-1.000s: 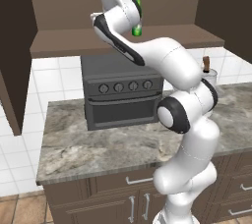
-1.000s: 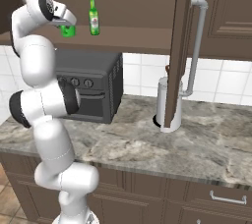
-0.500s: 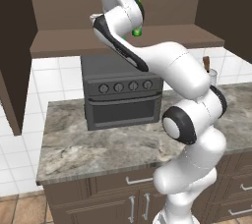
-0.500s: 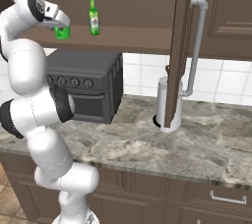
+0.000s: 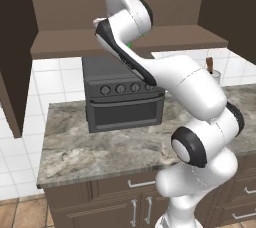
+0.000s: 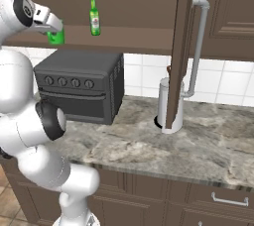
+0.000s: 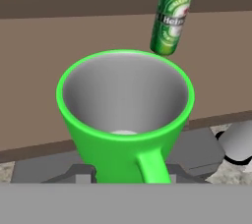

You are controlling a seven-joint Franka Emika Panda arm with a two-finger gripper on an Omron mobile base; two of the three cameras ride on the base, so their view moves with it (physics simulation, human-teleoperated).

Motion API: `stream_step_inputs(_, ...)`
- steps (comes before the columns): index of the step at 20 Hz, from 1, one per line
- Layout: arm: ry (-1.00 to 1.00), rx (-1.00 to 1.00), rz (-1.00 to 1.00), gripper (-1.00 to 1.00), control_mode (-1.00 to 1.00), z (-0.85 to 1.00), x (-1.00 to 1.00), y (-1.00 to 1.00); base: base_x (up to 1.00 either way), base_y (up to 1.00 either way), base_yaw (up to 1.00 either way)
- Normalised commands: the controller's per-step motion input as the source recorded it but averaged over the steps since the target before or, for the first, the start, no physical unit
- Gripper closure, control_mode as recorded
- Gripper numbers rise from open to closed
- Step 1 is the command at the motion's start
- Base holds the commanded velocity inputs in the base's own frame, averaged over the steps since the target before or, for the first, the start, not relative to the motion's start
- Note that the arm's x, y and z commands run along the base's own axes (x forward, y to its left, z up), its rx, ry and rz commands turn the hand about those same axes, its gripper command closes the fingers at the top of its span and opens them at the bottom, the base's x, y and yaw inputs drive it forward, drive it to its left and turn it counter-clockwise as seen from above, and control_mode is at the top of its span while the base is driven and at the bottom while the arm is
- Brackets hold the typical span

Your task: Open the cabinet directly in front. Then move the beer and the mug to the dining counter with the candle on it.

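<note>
A: What is seen nearest in the hand view?

B: The mug (image 7: 125,120) is seen at centre, rim up, grey inside, its handle turned toward the bottom edge. The finger tips (image 7: 74,174) are shown low on either side of its base, and the gripper (image 6: 53,30) is judged to be clamped on the mug.

A: Where is the mug placed in the right base view?

B: It is found at the upper left, at the front of the open cabinet's shelf (image 6: 124,39). Whether it is resting on the shelf or lifted just clear cannot be told.

A: And the beer?

B: The beer (image 6: 94,16) is stood upright on the same shelf, to the right of the mug and apart from it. In the hand view it is seen beyond the rim, at the upper right.

A: What is shown further off?

B: A dark toaster oven (image 6: 82,88) is set below on the stone counter (image 6: 198,145). An open cabinet door (image 6: 181,46) with a long bar handle (image 6: 198,41) is seen at the upper right, with a white canister (image 6: 166,103) partly hidden behind it.
</note>
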Motion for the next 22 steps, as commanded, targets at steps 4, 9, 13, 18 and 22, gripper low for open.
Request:
stream_step_inputs(4, 0.0, 0.0, 0.0, 1.0, -1.0, 0.0, -0.31, -0.16, 0.0, 0.0, 0.0)
stream_step_inputs(9, 0.0, 0.0, 0.08, 1.0, -1.0, 0.0, -0.19, -0.22, 0.0, 0.0, 0.0)
stream_step_inputs(13, 0.0, 0.0, 0.12, 1.0, -1.0, 0.0, -0.28, -0.24, 0.0, 0.0, 0.0)
stream_step_inputs(18, 0.0, 0.0, 0.15, 1.0, -1.0, 0.03, -0.36, -0.2, 0.0, 0.0, 0.0)
stream_step_inputs(22, 0.0, 0.0, 0.18, 1.0, -1.0, 0.12, -0.38, -0.16, 0.0, 0.0, 0.0)
